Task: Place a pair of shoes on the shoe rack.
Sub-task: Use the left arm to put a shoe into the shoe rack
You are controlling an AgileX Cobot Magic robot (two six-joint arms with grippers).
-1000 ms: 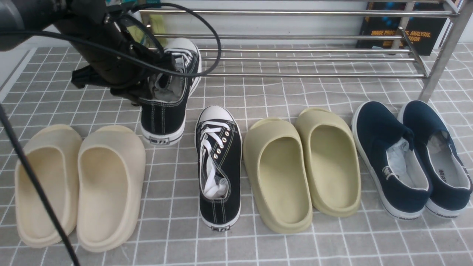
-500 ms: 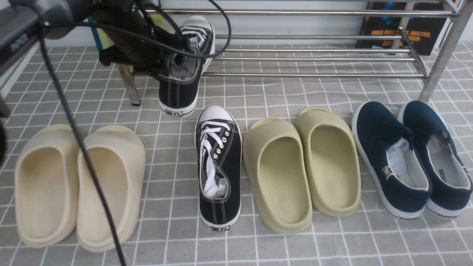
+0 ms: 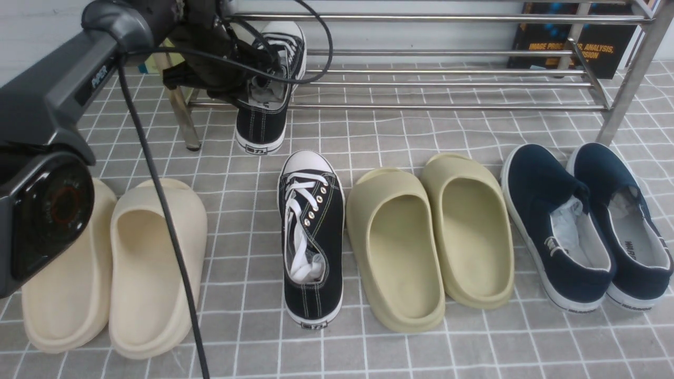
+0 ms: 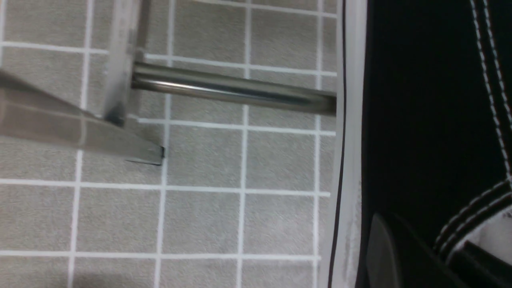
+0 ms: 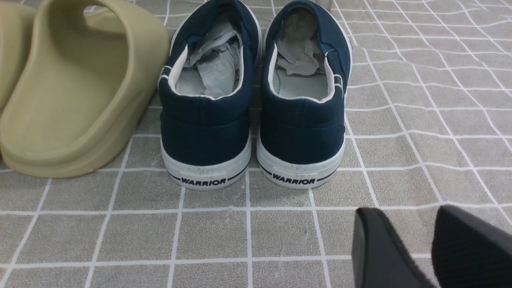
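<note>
Left tool (image 3: 250, 87), clamped on the side of one black canvas sneaker (image 3: 263, 121) (presumably leaving its sole free for landing), holds it at upper left of the frame, by the silver shoe rack (image 3: 447, 107).

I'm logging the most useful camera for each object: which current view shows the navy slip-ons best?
The right wrist view: both navy slip-ons appear whole or nearly so, close up, with the heel lettering readable. The front view also shows the pair, but smaller; the left wrist view shows neither.
</note>
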